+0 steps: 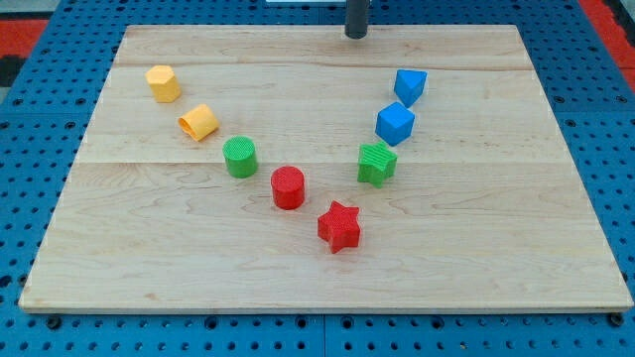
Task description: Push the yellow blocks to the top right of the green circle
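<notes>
Two yellow blocks sat toward the view's upper left: a yellow hexagon-like block (163,83) near the board's left edge, and a yellow half-round block (198,122) just below-right of it, apart from it. The green circle (239,157) lay just beside the half-round one, lower right, not touching. Open wood ran above and right of the green circle, across the board's middle, up to the top edge.

The blocks formed a V: red cylinder (288,187), then red star (339,226) at the bottom, then up the right arm a green star-like block (377,163), a blue block (395,123) and another blue block (410,86), shapes unclear. The green ones looked ribbed, like printed plastic.

My tip (356,35) was at the top edge, centre-right, well apart from every block; a plain dark rod, nothing to open or close, touching no block.

Pale wooden board (317,278) with plank seams, on a blue perforated mat (30,99).
</notes>
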{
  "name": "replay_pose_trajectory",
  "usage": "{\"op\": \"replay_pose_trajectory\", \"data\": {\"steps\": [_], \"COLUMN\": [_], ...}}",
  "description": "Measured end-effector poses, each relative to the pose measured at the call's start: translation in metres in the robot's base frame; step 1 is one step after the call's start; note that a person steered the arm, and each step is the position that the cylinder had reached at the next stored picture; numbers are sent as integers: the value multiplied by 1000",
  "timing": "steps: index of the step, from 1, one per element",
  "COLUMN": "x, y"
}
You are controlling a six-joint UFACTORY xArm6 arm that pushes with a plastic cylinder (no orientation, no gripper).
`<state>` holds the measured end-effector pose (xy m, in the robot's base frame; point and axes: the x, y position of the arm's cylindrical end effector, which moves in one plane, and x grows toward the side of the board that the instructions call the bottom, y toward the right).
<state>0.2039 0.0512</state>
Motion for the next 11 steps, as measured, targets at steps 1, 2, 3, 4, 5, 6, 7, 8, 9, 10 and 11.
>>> {"op": "replay_pose_trajectory", "data": {"steps": [1, 2, 3, 4, 5, 6, 7, 8, 9, 10, 11], "x": [0, -11, -10, -10, 12, 82, 114, 119, 162, 180, 178], "y": [-5, -28, -76, -155, -227, -233, -229, -258, -245, -229, -158]}}
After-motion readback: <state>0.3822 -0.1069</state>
